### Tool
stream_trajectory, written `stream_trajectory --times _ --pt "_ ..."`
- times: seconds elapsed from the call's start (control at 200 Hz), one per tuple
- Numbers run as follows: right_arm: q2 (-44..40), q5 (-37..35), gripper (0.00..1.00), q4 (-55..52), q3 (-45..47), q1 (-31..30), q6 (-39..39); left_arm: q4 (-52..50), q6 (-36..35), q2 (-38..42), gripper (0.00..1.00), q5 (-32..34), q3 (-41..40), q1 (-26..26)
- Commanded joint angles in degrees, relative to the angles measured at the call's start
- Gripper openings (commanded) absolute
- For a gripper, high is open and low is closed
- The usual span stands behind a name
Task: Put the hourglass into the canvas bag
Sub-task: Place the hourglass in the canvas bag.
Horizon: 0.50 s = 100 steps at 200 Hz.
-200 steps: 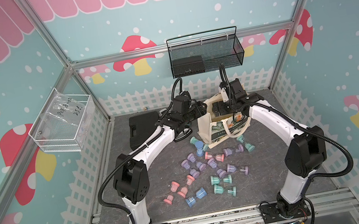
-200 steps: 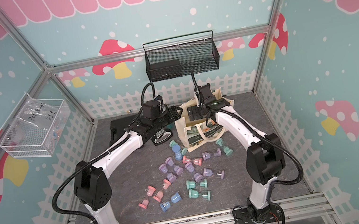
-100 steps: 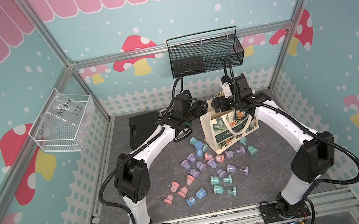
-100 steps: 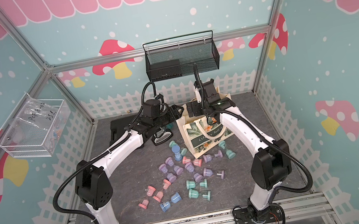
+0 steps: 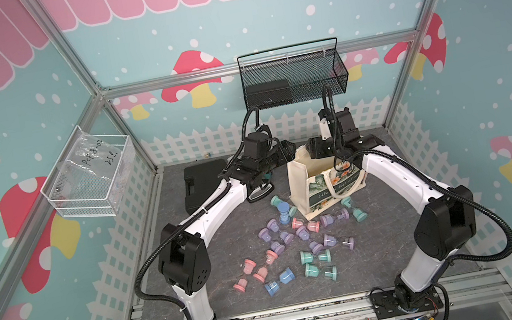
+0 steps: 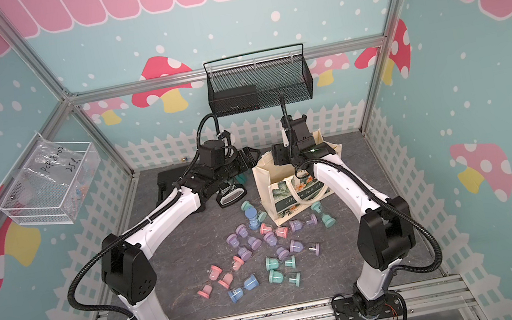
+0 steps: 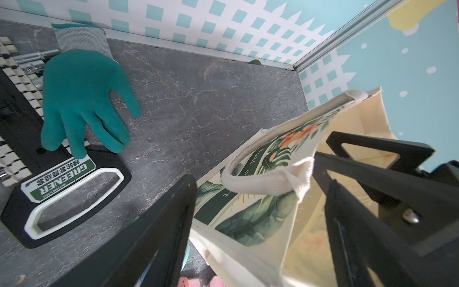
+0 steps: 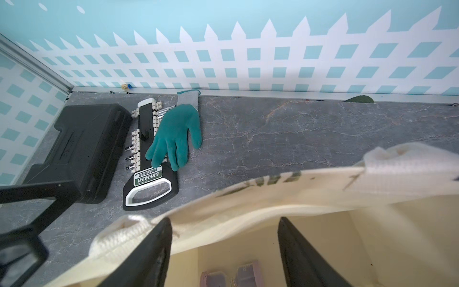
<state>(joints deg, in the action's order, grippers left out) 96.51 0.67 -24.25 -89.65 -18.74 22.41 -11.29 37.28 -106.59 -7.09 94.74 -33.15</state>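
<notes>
We hang over the bag's mouth, empty-fingered.
Our right gripper has its fingers partly apart, holding nothing. The left gripper stands wide open at the back left corner of the canvas bag. A lavender hourglass lies on the bag's floor. Lifting out, we judge a finger could catch the handle loop and tip the soft bag onto the loose hourglasses nearby.

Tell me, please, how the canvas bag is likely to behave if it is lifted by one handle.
Probably floppy: the rim of the canvas bag bows and sags in the right wrist view. Likely light: only one lilac hourglass shows inside. Its handle droops, so the bag may well fold or tilt when lifted one-sided.
</notes>
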Motion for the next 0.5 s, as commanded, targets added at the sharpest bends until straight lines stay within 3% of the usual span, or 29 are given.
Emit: stream_trajectory --times 0.0,0.21,0.495 --pt "0.6 1.3 0.68 0.8 -2.4 0.2 0.3 -0.7 -1.2 2.4 0.81 1.4 -0.5 -0.1" --pt "-3.4 3.0 0.68 -1.1 -4.6 -0.9 -1.7 -3.3 -3.3 7.7 0.85 3.5 -2.9 0.4" --pt "-6.6 -2.5 0.71 -6.5 -8.1 -9.6 -5.1 -4.2 -4.6 21.6 0.89 7.6 -16.4 1.1"
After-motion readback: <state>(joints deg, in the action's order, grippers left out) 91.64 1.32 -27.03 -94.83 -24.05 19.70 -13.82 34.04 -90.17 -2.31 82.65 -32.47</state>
